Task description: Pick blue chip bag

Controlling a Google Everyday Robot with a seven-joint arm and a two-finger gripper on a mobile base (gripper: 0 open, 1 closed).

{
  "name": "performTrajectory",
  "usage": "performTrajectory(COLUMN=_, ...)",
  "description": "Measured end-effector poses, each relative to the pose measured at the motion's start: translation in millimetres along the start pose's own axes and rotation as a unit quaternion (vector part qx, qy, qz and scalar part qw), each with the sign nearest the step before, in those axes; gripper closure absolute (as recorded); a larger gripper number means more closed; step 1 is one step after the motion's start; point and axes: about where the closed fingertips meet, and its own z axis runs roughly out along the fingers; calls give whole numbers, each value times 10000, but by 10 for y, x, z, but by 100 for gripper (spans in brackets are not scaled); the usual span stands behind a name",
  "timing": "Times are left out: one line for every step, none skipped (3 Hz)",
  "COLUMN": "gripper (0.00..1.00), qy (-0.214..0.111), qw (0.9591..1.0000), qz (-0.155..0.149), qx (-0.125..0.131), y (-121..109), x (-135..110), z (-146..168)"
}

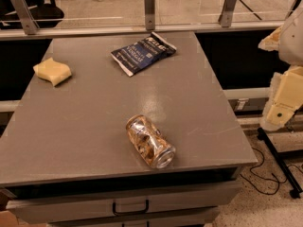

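Note:
The blue chip bag (pixel 143 53) lies flat on the far middle of the grey table (pixel 94 126). It is dark navy and crinkled, with white lettering and white seams, and it is turned at an angle. My gripper (pixel 280 109) is the cream-coloured end of the arm at the right edge of the view. It hangs off the table's right side, well to the right of the bag and nearer to me, and touches nothing.
A shiny gold-brown can (pixel 150 141) lies on its side near the table's front edge. A pale yellow sponge-like block (pixel 52 71) sits at the far left. A rail with metal posts (pixel 149 7) runs behind the table. A drawer handle (pixel 130 207) is below the front edge.

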Motion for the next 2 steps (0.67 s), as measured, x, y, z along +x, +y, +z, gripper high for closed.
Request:
performTrajectory(gripper=0, qy=-30, qw=10000, qz=-20, qx=30, y=-19, x=-10, z=-7)
performTrajectory(gripper=0, qy=-422, qw=9990, qz=-136, qx=47, y=-323, x=-242, z=165)
